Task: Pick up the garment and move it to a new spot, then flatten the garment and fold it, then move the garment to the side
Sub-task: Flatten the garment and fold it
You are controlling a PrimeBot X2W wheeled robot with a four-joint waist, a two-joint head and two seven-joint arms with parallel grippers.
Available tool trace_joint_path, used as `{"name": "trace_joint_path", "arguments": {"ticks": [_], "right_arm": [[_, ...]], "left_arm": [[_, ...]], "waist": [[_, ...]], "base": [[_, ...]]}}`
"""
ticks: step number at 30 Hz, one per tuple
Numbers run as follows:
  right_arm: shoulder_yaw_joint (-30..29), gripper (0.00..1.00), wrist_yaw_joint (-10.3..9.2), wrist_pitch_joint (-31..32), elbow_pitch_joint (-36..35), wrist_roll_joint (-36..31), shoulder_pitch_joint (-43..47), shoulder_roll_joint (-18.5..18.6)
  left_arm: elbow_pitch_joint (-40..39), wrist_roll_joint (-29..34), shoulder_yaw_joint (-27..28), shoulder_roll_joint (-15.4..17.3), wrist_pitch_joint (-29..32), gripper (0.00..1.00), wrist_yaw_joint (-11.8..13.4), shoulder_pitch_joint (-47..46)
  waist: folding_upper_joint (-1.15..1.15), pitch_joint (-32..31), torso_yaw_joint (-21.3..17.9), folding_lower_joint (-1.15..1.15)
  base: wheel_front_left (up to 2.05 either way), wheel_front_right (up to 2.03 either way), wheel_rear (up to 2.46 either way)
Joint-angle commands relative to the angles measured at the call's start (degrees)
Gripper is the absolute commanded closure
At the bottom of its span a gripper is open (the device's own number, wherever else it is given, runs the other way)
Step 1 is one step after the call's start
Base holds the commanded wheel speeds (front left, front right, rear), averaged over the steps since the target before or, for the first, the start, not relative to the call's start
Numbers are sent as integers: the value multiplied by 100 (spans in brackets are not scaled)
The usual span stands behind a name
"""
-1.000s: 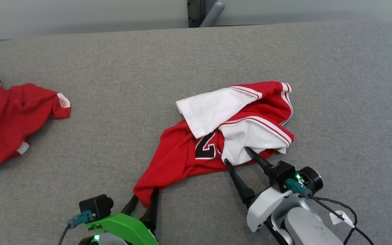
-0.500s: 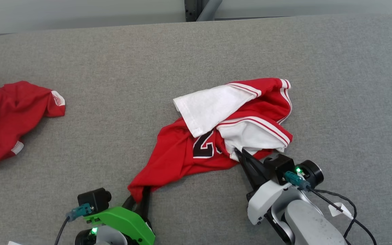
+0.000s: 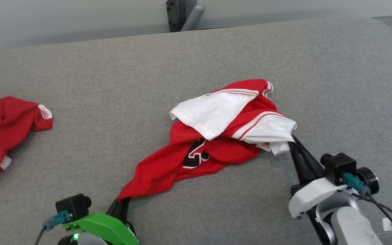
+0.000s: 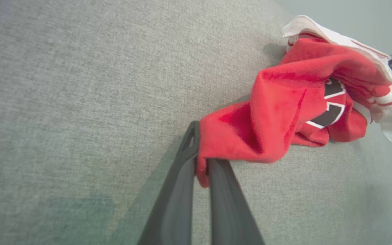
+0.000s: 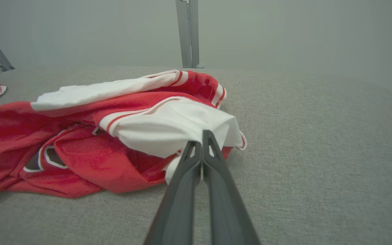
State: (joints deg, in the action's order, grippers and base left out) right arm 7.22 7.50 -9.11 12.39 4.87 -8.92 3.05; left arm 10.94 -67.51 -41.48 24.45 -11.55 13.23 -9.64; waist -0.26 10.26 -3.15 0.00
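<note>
- The garment [image 3: 223,153], a red jersey with white panels, striped trim and a black number, is laid crumpled near the middle of the grey padded surface [image 3: 114,85].
- The left gripper [image 3: 124,203] is clenched on the jersey's near red corner, which is drawn out into a narrow point toward the robot. In the left wrist view the red cloth is pinched between the two dark fingers.
- The right gripper [image 3: 293,142] is closed on the white edge at the jersey's right side. In the right wrist view the white cloth is bunched at the meeting fingertips.
- A white panel is folded over the top of the heap, and the number is partly covered by it.
- A second red garment [image 3: 5,126] is left crumpled at the far left of the surface, well apart from the jersey.
- A dark post [image 3: 179,13] is seen behind the far edge of the surface.
- A cable with a white tag [image 3: 391,224] is hung beside the right wrist.
</note>
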Motion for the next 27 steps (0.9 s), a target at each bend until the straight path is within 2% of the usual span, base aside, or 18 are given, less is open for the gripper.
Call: {"name": "trace_joint_path", "arguments": {"ticks": [1,5,8,16,23,27], "right_arm": [[-94,100,-3,58,-43,-85,102,107],[-476,100,-3,300,40,-354,277,342],[-607,100,-3,339,318,-474,295,433],[-1115,100,-5,87,1131,-763,172,417],[-1018,100,-5,-160,1563,-827,147,329],[-1103,100,-5,-297,1513,-682,144,259]], "left_arm": [[-70,23,-23,65,50,100,24,76],[-341,99,-245,323,395,100,38,174],[-385,197,-403,399,582,100,55,161],[-112,280,-509,298,568,100,47,66],[139,334,-602,183,489,100,-54,97],[92,379,-536,154,306,100,-29,122]], "waist": [[26,-73,-107,0],[26,-129,-204,0],[26,-160,-239,0],[26,-185,-226,0],[26,-198,-208,0],[26,-264,-206,0]], "base": [[0,0,0],[0,0,0],[0,0,0],[0,0,0],[0,0,0],[0,0,0]]}}
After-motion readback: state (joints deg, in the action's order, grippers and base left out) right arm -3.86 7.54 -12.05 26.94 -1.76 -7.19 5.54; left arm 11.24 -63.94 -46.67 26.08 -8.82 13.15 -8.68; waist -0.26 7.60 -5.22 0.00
